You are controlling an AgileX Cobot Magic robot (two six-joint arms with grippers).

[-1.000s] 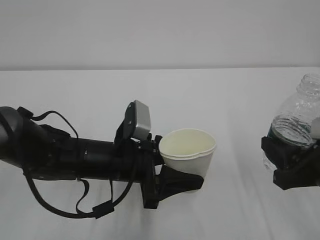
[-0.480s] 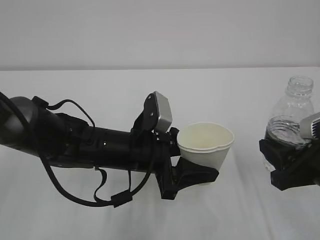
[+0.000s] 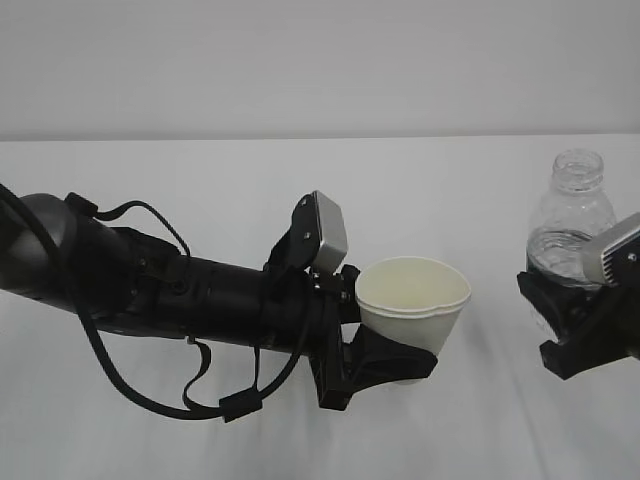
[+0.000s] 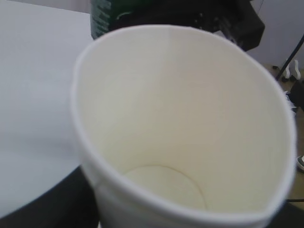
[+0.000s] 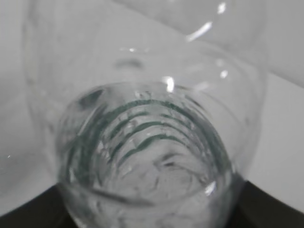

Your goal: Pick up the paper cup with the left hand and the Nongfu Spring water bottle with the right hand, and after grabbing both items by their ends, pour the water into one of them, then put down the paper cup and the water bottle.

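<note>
You have both things in hand and off the white tabletop (image 3: 200, 170): the left end effector (image 3: 385, 355) clamps the lower part of the paper cup (image 3: 412, 303), and the right end effector (image 3: 580, 335) grips the lower body of the water bottle (image 3: 568, 228). Neither stands free; each is closed on its load. The relation that matters for the pour is the gap between them: the bottle lies to the right of the cup, apart from it, with bare tabletop between and nothing in the way. The bottle stands upright, its long axis vertical, its uncapped mouth higher than the cup's rim. The cup is upright with a slight tilt, mouth open upward, and from the left wrist it looks empty and dry inside (image 4: 161, 185). From the right wrist you look slightly down through the side of the bottle (image 5: 147, 152), with water (image 5: 142, 185) low inside. You likely need to bring the bottle's mouth left over the rim and tip it toward the cup; tipping too soon risks spilling onto the tabletop.
</note>
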